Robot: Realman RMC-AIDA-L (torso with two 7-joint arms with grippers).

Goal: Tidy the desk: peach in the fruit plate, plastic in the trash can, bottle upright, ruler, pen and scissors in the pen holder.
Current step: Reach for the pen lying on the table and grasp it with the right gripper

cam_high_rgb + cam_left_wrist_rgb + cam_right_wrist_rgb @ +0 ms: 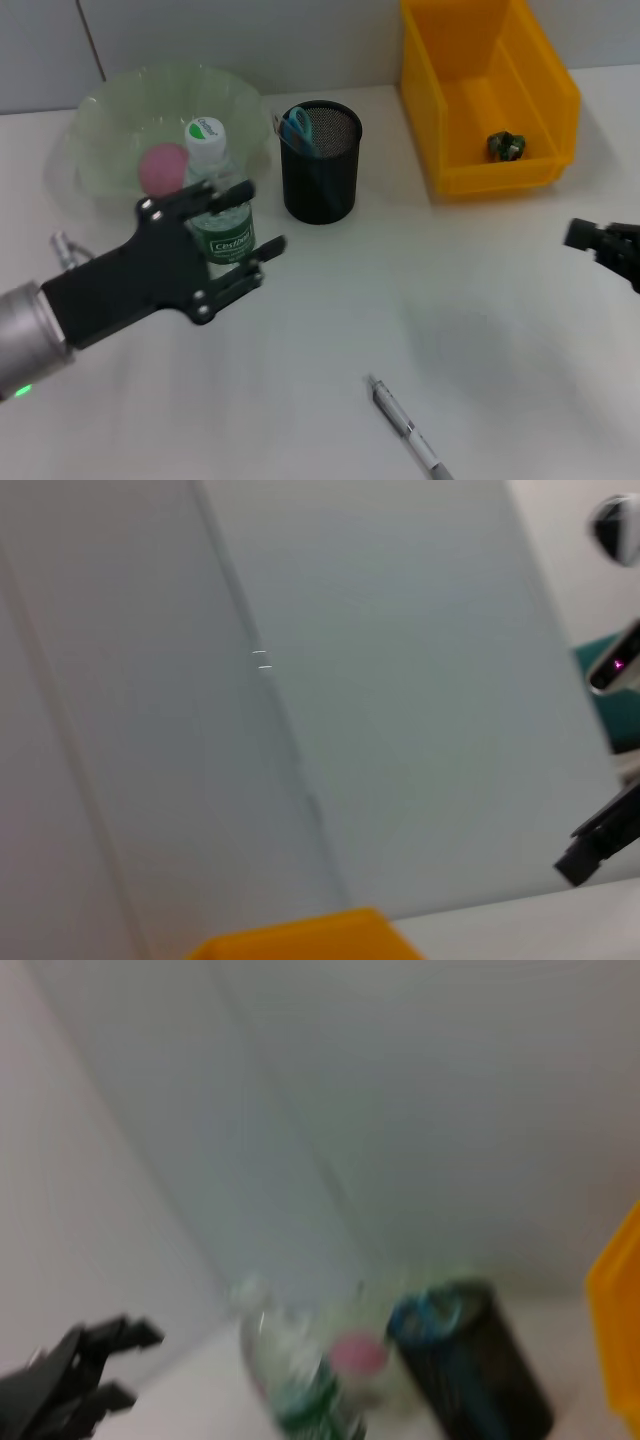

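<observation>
Nearest the head camera, the pen (405, 427) lies flat on the white desk (480, 300), well apart from everything else. Farther back, the left gripper (243, 228) has its fingers spread in front of the upright bottle (219, 205), partly hiding its label. Behind the bottle, the peach (163, 168) sits in the fruit plate (110, 110). Scissors (298, 128) stand in the black pen holder (320, 162). Crumpled plastic (506, 146) lies in the yellow trash can (480, 90). The right gripper (600, 240) is cut off at the edge; I cannot tell its opening.

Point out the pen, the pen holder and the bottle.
pen (408, 428), head view, on its middle barrel.
pen holder (320, 185), head view, on its front mesh wall.
bottle (206, 136), head view, on its white cap.
</observation>
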